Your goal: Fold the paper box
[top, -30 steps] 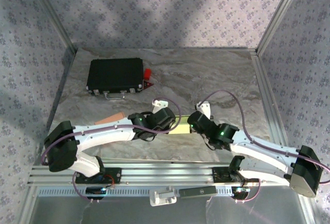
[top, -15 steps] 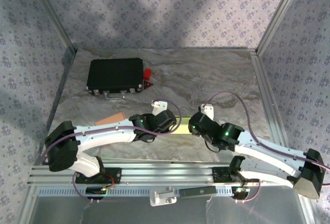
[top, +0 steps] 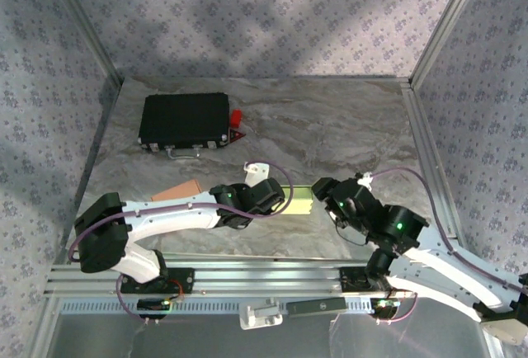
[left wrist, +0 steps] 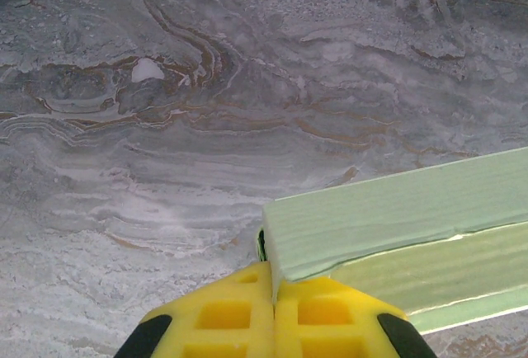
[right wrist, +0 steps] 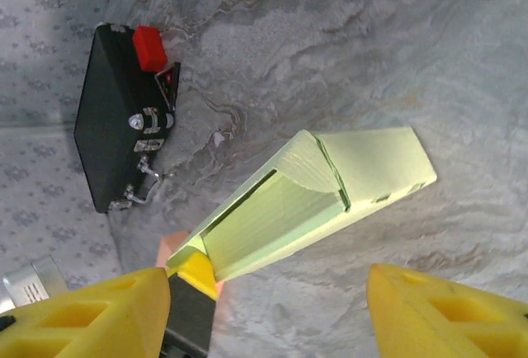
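Observation:
The paper box (top: 299, 200) is a pale green, partly folded sleeve lying low over the marble table between the two arms. My left gripper (top: 279, 200) is shut on its left end; in the left wrist view the yellow fingertips (left wrist: 239, 308) pinch the box's (left wrist: 396, 222) corner edge at the left gripper (left wrist: 272, 282). My right gripper (top: 324, 189) stands open just right of the box, apart from it. In the right wrist view the box (right wrist: 330, 185) lies ahead of the right gripper (right wrist: 264, 317), with one flap bent up and nothing between the wide yellow fingers (right wrist: 82, 317).
A black case (top: 183, 120) with a red part (top: 236, 117) sits at the back left. A peach-coloured block (top: 177, 190) lies beside the left arm. Metal rails run along the near edge (top: 247, 275), and patterned walls enclose the table.
The right gripper has opened, let go of the box's right end and drawn back to the right. The left gripper has kept its hold and barely moved.

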`<state>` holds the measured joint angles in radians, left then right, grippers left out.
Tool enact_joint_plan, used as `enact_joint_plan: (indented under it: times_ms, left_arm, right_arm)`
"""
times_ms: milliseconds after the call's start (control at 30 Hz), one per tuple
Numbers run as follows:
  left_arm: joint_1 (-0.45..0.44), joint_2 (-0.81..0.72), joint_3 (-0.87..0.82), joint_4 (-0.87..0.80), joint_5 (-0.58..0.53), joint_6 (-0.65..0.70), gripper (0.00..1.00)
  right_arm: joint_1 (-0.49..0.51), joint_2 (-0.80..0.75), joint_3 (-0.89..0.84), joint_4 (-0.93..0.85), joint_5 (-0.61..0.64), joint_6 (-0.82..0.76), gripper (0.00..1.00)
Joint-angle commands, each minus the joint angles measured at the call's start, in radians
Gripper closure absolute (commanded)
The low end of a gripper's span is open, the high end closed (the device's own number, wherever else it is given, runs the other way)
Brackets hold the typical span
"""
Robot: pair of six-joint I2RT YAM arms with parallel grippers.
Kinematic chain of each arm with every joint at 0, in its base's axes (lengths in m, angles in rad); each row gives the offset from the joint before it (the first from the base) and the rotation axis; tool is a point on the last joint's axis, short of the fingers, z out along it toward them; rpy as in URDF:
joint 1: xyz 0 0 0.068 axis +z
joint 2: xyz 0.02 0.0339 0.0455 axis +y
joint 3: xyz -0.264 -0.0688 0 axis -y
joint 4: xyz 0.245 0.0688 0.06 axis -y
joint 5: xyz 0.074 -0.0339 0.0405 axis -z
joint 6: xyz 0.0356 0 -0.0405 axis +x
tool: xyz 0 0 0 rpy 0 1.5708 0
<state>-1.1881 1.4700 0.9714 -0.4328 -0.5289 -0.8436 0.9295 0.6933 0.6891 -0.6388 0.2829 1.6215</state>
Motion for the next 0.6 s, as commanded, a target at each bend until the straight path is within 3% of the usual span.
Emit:
enact_joint_plan:
  times_ms: [0, 167, 567]
  left_arm:
    - [-0.012, 0.020, 0.022, -0.038, -0.007, -0.014, 0.94]
    - [-0.017, 0.022, 0.030, -0.047, -0.011, -0.014, 0.94]
    - [-0.021, 0.024, 0.042, -0.054, -0.020, -0.008, 0.94]
  right_arm:
    - [-0.022, 0.012, -0.041, 0.032, -0.085, 0.205, 0.28]
    - [-0.116, 0.018, -0.136, 0.218, -0.188, 0.235, 0.18]
    - [-0.223, 0.068, -0.222, 0.362, -0.319, 0.213, 0.19]
